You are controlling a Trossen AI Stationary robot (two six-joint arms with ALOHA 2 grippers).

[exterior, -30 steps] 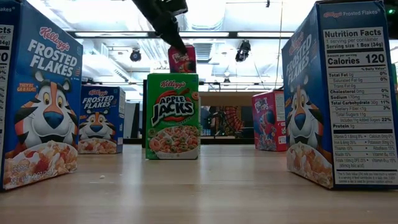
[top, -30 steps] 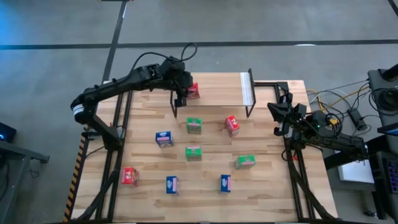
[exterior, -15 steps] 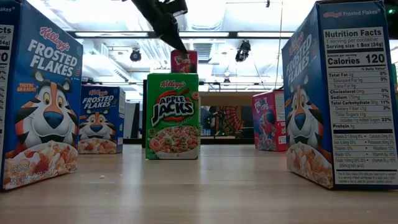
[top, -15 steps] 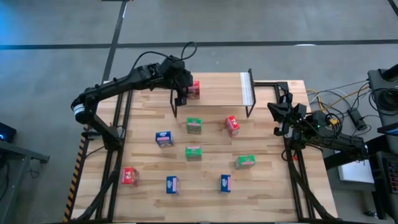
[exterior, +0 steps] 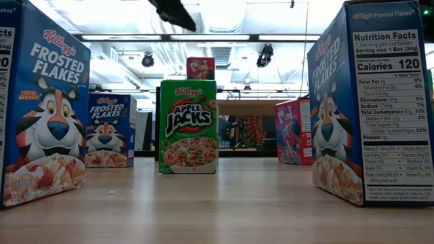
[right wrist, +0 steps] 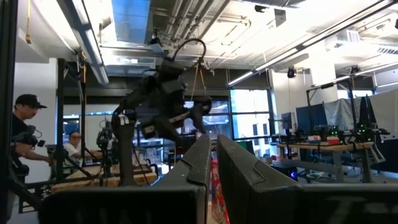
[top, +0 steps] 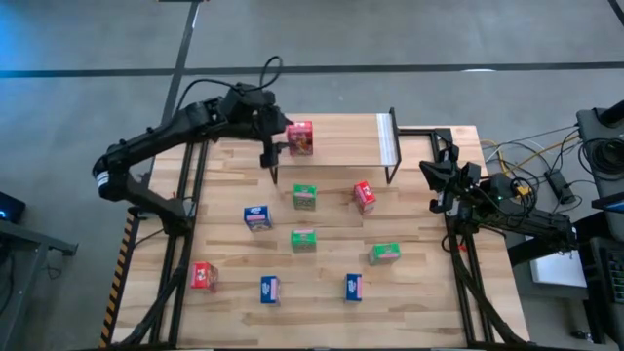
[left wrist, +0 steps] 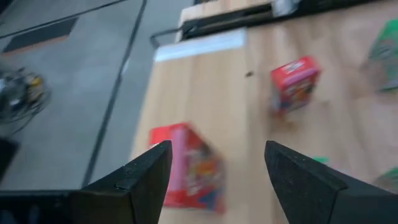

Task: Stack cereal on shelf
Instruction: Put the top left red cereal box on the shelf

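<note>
Jaws: left gripper spread, empty; right gripper pressed together.
Advice: lift clear of red box on shelf.

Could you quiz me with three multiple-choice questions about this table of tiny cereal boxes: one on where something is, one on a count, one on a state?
1. Where does the red box nearest the left gripper stand?
A. on the shelf
B. on the floor
C. inside the right gripper

2. How many green boxes show from above?
A. one
B. three
C. five

3. How do the left gripper's fingers stand?
A. clamped on a blue box
B. apart, holding nothing
C. shut on the red box

Answers
1. A: from above, the box sits on the shelf's plank top.
2. B: green boxes at and.
3. B: the left wrist view shows a gap between the fingers, with the red box beyond them.
</note>
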